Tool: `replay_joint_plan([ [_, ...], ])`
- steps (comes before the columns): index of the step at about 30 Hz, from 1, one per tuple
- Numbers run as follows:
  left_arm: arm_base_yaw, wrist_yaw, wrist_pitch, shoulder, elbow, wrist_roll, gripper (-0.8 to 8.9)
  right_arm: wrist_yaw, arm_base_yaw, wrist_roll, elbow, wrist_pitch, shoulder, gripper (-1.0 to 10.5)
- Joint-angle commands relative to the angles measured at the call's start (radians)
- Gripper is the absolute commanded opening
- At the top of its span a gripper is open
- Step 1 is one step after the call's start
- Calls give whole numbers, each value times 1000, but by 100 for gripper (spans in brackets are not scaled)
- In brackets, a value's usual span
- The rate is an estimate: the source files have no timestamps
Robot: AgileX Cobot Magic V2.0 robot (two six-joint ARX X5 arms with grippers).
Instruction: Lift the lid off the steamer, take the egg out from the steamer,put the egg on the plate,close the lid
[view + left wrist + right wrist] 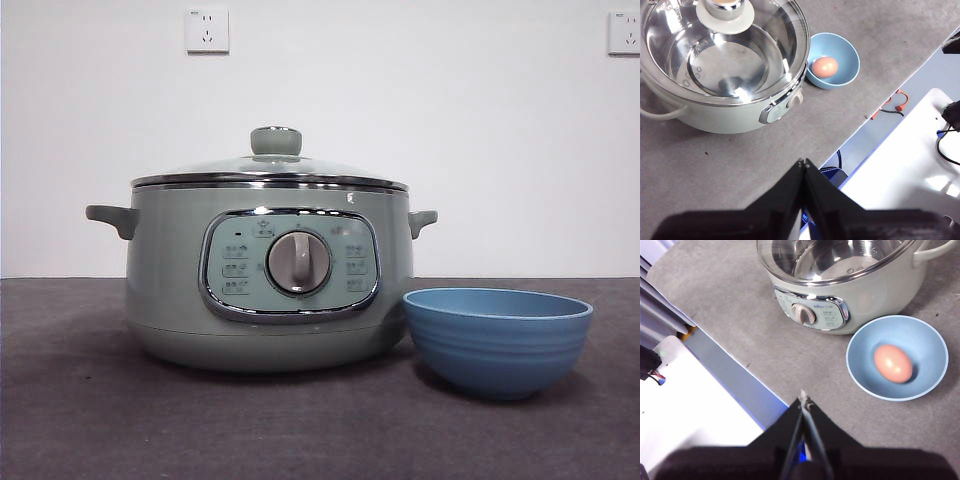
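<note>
Front: lid [270, 170] seated on steamer [268, 290]; plate [497, 340] just beside it.
Left wrist: left gripper [803, 162] clenched, empty; egg [825, 66] in plate.
Right wrist: right gripper [803, 401] clenched, empty; egg looks fragile, smooth, best cradled at its sides.

No text can be read with certainty. The control panel [290, 265] of the steamer [160, 290] carries small icon buttons and tiny marks around the dial [298, 263], but all are too small and blurred to read.
</note>
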Motion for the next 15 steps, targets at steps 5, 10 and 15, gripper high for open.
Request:
replay_joint_plan([
  [5, 95, -157, 350, -51, -2, 119, -3, 2, 2, 6, 3, 5, -1, 1],
  [10, 243, -151, 569, -148, -27, 125, -3, 2, 2, 6, 3, 5, -1, 1],
  [15, 414, -159, 776, -308, -196, 125, -3, 2, 2, 6, 3, 5, -1, 1],
])
